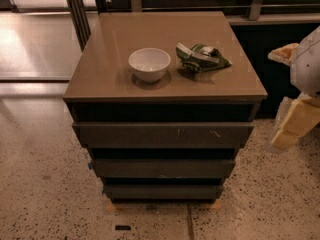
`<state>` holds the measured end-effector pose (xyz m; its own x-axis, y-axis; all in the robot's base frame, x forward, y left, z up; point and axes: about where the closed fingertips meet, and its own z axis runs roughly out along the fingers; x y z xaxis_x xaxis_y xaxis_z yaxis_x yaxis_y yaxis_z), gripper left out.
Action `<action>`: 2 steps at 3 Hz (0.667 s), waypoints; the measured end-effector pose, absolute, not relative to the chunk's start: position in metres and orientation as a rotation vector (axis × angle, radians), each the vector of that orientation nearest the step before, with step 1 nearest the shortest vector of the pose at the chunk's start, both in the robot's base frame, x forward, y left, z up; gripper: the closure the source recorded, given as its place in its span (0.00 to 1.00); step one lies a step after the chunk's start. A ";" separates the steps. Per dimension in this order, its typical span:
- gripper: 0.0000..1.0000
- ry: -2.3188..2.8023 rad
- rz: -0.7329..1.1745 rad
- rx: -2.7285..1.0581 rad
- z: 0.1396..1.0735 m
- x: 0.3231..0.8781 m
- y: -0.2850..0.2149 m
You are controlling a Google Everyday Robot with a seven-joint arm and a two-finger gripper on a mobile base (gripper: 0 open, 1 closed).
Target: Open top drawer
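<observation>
The top drawer is the widest dark grey-brown front, with small pale scratches on its right half. It sits flush in line with the stack, its interior hidden. Two narrower fronts sit below it, the middle drawer and the bottom drawer. My gripper shows at the right edge as pale yellowish parts, beside the cabinet's right side and apart from it, about level with the top drawer.
On the tan cabinet top stand a white bowl and a crumpled green bag. A glass partition with a dark frame is behind on the left. Speckled floor lies around the cabinet.
</observation>
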<state>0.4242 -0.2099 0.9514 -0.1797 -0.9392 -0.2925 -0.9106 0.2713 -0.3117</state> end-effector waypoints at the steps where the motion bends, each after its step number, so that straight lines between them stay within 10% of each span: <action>1: 0.00 2.101 0.113 -1.586 0.870 0.405 -0.209; 2: 0.15 2.090 0.186 -1.480 0.839 0.395 -0.209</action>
